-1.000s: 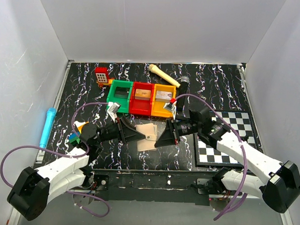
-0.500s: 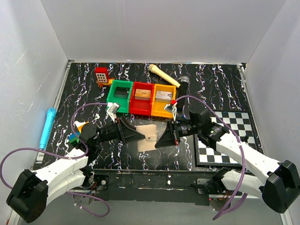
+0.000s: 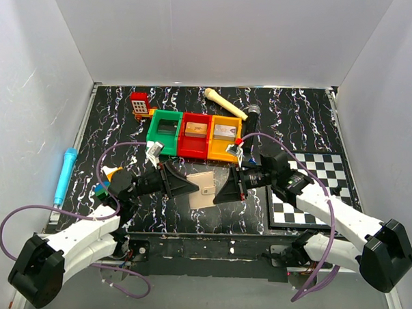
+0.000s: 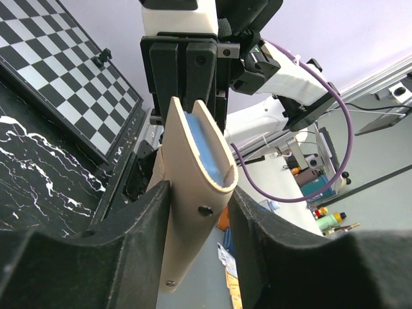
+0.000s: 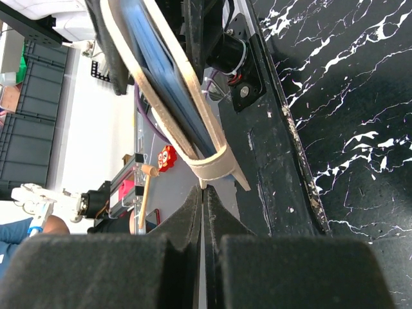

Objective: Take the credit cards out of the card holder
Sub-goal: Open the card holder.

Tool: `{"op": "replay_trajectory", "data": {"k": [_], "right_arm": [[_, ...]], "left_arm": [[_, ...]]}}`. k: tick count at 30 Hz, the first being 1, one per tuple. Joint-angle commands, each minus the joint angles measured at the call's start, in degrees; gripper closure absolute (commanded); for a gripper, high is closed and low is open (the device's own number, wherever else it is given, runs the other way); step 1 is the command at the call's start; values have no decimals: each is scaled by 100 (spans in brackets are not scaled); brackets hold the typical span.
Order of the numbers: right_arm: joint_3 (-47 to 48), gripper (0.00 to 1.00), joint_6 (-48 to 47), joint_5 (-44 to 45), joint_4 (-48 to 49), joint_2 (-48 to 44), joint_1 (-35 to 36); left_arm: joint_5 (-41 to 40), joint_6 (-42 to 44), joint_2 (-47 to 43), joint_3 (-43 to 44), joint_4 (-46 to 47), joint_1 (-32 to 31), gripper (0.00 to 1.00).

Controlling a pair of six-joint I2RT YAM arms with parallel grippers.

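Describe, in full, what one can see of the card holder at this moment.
The card holder is a small bifold wallet, cream-tan and leather-like outside, pale blue inside, with a dark snap stud. It is partly folded, near the front middle of the table. The left gripper clamps its sides; the right gripper pinches its opposite edge.

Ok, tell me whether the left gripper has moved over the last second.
No, the left gripper has stayed in place.
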Motion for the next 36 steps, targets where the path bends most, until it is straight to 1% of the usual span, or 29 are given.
{"op": "replay_trajectory", "data": {"k": [1, 4, 6, 11, 15, 18, 20, 21, 23, 24, 26, 27, 28, 30, 31, 32, 34, 35, 36], "right_arm": [[-64, 99, 5, -108, 218, 30, -62], [-72, 99, 5, -117, 227, 47, -54], [-81, 99, -4, -117, 227, 39, -54], [-90, 99, -4, -117, 236, 56, -54], [-90, 99, 5, -117, 245, 65, -54], [-81, 99, -4, -126, 219, 56, -54], [-11, 99, -47, -56, 0, 48, -71], [76, 88, -187, -3, -289, 4, -89], [278, 60, -556, 224, -1052, -171, -124], [418, 50, -749, 452, -1430, -303, -133], [673, 36, -1092, 918, -2142, -558, -133], [840, 22, -1268, 1181, -2607, -663, -133], [1050, 18, -1487, 1514, -3003, -743, -133], [1385, 14, -1734, 2051, -3638, -901, -124], [1526, 13, -1796, 2489, -3875, -998, -54], [1632, 13, -1840, 2685, -3990, -1077, -10], [1851, 12, -1771, 3718, -4210, -1130, 296], [1974, 12, -1753, 4254, -4307, -1104, 489], [2132, 13, -1753, 4799, -4439, -1026, 787]], "left_arm": [[-79, 34, -145, -13, 33, 6, 57], [-61, 34, -127, -22, 77, 6, 57], [-52, 34, -109, -22, 86, 6, 59], [-52, 34, -100, -31, 121, 6, 73], [-44, 51, -92, -22, 103, 6, 80], [-26, 87, -74, 4, 42, 6, 89], [-17, 113, -92, 39, -46, 6, 97], [-17, 139, -118, 65, -142, 6, 99], [-61, 279, -214, 171, -492, 6, 100], [-96, 393, -267, 250, -877, 6, 100], [-245, 744, -416, 451, -1580, -2, 100], [-324, 929, -495, 583, -1924, 6, 100], [-447, 1087, -574, 706, -2336, 6, 100], [-736, 1395, -663, 1005, -3127, 6, 100], [-903, 1501, -663, 1171, -3514, 6, 100], [-1070, 1580, -646, 1330, -3840, 6, 100], [-1474, 1651, -567, 1655, -4517, 6, 100], [-1641, 1677, -497, 1796, -4703, -11, 100], [-1834, 1704, -426, 1928, -5131, -20, 100]]}}
